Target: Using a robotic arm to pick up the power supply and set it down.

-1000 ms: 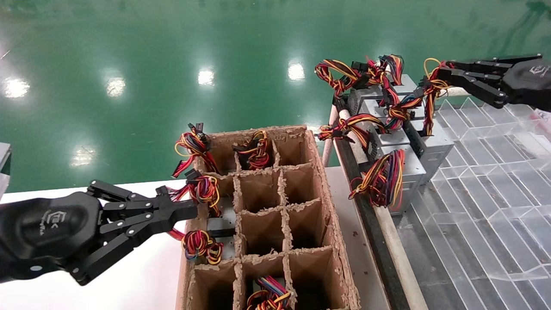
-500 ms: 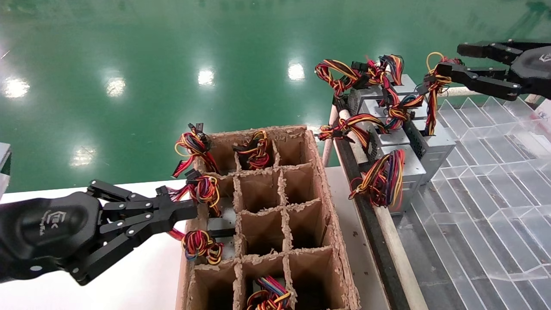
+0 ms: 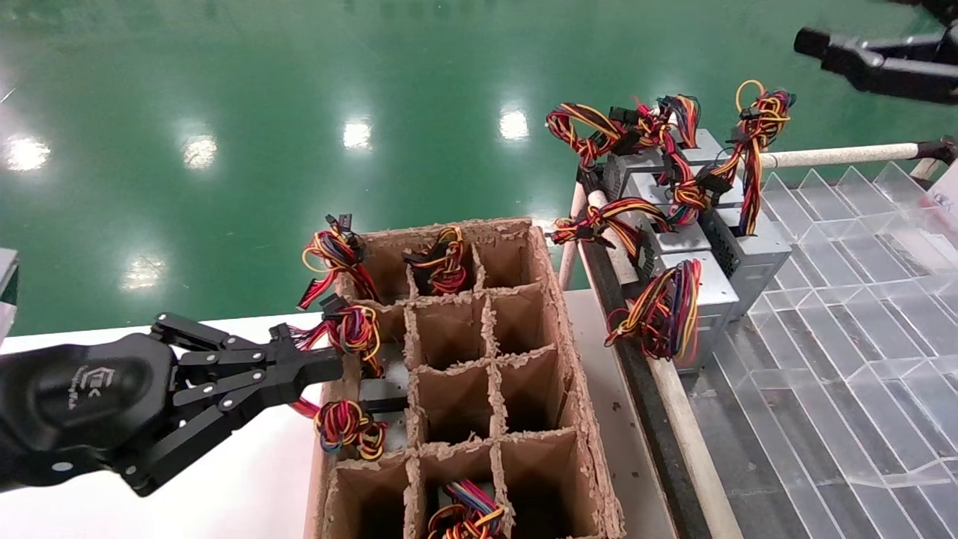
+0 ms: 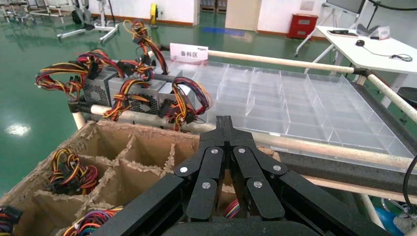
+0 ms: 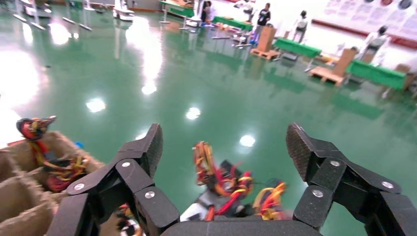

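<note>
The right gripper (image 5: 223, 147) hangs spread and empty above the supplies (image 3: 737, 247); it should probably descend squarely on one box, clear of wires (image 3: 752, 142)

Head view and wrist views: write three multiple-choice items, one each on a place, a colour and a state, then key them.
1. Where is the left end effector?
A. at the cardboard box's left wall
B. over the clear tray
C. above the power supplies

2. What colour is the floor?
A. grey
B. green
C. white

3. How does the right end effector stand?
A. shut on wires
B. shut, empty
C. open, empty

Key: 1 A, its fingertips meet the cardboard box. 2 B, glossy green. 3 C, its fingers are spread above the power supplies.
</note>
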`<move>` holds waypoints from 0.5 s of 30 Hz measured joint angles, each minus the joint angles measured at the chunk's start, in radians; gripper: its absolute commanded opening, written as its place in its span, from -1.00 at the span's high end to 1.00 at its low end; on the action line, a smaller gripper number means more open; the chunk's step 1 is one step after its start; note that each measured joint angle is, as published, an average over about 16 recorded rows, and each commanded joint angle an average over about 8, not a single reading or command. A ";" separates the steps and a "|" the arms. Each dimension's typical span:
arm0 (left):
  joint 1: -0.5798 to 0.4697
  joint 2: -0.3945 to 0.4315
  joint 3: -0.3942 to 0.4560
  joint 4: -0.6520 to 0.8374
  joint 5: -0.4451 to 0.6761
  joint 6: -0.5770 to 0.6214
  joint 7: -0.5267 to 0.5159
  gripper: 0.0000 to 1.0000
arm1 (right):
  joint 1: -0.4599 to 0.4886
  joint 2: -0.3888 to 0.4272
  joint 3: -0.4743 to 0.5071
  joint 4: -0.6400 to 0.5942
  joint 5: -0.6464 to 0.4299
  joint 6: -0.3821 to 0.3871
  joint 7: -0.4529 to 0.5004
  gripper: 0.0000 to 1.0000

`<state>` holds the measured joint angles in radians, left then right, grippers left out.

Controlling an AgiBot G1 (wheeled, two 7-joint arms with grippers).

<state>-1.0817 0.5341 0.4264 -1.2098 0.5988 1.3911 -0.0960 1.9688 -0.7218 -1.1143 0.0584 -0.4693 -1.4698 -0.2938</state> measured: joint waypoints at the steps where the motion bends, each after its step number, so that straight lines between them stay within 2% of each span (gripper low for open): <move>1: 0.000 0.000 0.000 0.000 0.000 0.000 0.000 1.00 | -0.010 0.002 0.010 0.012 0.000 -0.001 0.004 -1.00; 5: 0.000 0.000 0.000 0.000 0.000 0.000 0.000 1.00 | -0.055 0.008 0.056 0.075 -0.010 -0.003 0.029 -1.00; 6: 0.000 0.000 0.000 0.000 0.000 0.000 0.000 0.89 | -0.068 0.010 0.068 0.094 -0.015 -0.002 0.036 -1.00; 13: 0.000 0.000 0.000 0.000 0.000 0.000 0.000 -0.86 | -0.172 0.023 0.164 0.237 -0.047 -0.005 0.093 -1.00; 14: 0.000 0.000 0.000 0.000 0.000 0.000 0.000 -1.00 | -0.186 0.024 0.178 0.257 -0.051 -0.005 0.100 -1.00; 15: 0.000 0.000 0.000 0.000 0.000 0.000 0.000 -1.00 | -0.201 0.026 0.192 0.278 -0.056 -0.005 0.108 -1.00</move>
<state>-1.0817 0.5341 0.4264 -1.2098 0.5988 1.3911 -0.0960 1.7677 -0.6956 -0.9224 0.3359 -0.5249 -1.4752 -0.1854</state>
